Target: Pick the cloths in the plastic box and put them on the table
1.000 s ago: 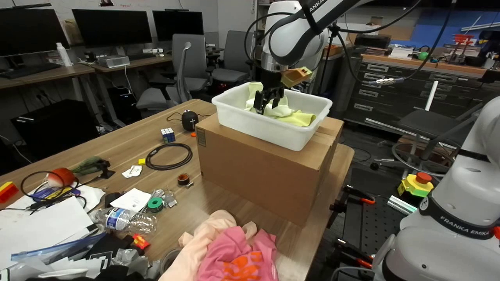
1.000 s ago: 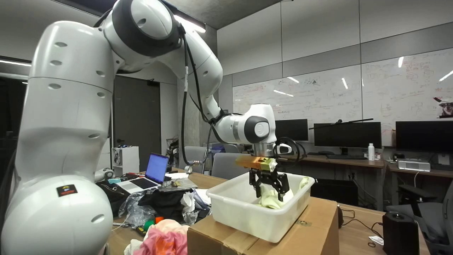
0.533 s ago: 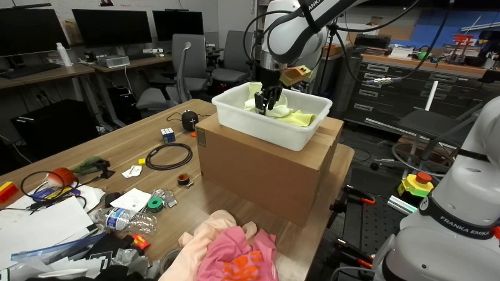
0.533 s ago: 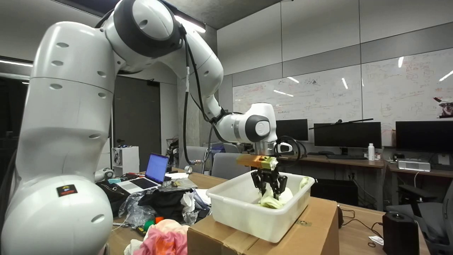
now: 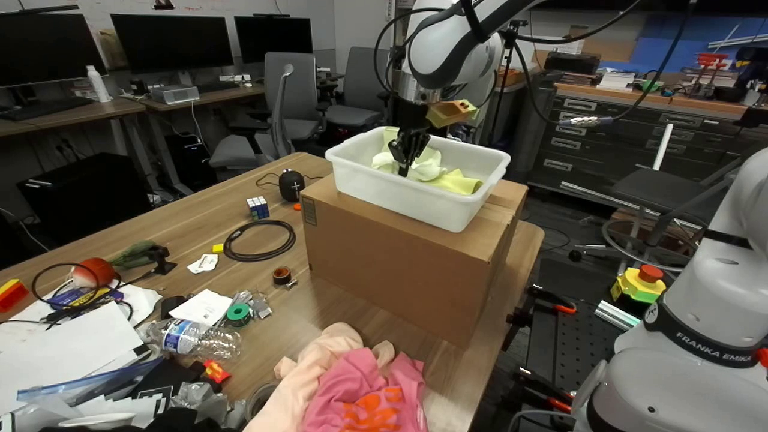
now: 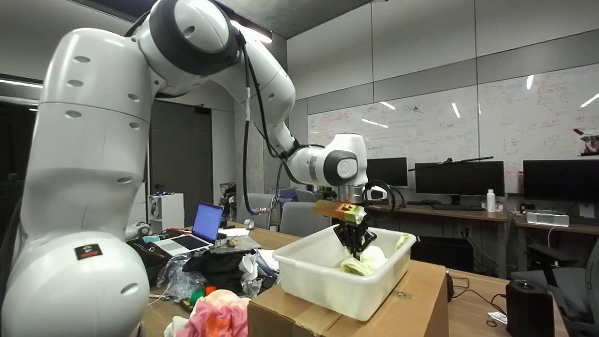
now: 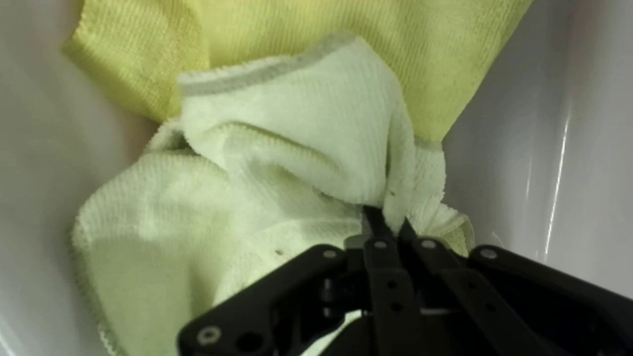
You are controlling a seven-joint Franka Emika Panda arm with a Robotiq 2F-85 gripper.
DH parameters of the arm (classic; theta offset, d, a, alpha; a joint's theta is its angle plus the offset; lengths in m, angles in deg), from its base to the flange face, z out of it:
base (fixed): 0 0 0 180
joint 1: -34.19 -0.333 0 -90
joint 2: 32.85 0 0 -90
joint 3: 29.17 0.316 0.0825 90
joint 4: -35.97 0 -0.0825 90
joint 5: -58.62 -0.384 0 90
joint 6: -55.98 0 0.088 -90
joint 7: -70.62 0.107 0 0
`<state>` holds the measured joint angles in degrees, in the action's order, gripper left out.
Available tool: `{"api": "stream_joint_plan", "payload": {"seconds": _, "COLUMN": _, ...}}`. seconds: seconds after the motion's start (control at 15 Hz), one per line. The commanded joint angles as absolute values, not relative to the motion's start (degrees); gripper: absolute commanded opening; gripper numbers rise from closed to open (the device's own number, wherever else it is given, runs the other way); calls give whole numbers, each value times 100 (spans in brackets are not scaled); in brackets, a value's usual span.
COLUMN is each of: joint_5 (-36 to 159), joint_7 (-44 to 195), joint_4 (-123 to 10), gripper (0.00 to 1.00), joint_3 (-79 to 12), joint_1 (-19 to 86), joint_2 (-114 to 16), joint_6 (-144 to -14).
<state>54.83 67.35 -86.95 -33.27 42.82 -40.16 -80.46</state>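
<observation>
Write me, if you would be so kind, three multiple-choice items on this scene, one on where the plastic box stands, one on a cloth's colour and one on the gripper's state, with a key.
1. Where does the plastic box stand?
A) On the floor
B) On a chair
C) On the cardboard box

2. What is the main colour of the orange-printed cloth?
A) Pink
B) Blue
C) Black

3. What state is the gripper in?
A) Wide open
B) Shut on a fold of the pale cloth
C) Clamped on the plastic box's rim

Key:
1: C, as both exterior views show it resting on the carton's top.
2: A, as its fabric shows pink in both exterior views.
3: B, as the wrist view shows the jaws together with the fold pinched between them.
</observation>
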Motion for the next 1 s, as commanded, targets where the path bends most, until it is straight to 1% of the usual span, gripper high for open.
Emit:
{"api": "stream_joint_plan", "payload": {"seconds": 0.0, "joint_5": 4963, "joint_7": 6480, "joint_4": -8639, "gripper": 3, "joint_3": -3376, "joint_1": 4303, "joint_2": -3797, "joint_6": -7922}}
{"api": "stream_joint_plan", "payload": {"seconds": 0.13, "joint_5": 4835, "joint_7": 6544, "joint_4": -8835, "gripper": 2, "joint_3": -3408, "joint_1": 4301, "joint_2": -3395, "joint_6": -8094}}
{"api": "stream_joint_plan", "payload": {"seconds": 0.67, "joint_5": 4495, "joint_7": 6759, "joint_4": -9757, "gripper": 2, "joint_3": -3537, "joint_1": 4126, "joint_2": -998, "joint_6": -8886}}
{"api": "stream_joint_plan", "payload": {"seconds": 0.93, "joint_5": 4380, "joint_7": 6930, "joint_4": -10005, "gripper": 2, "joint_3": -3532, "joint_1": 3982, "joint_2": -163, "joint_6": -9282}}
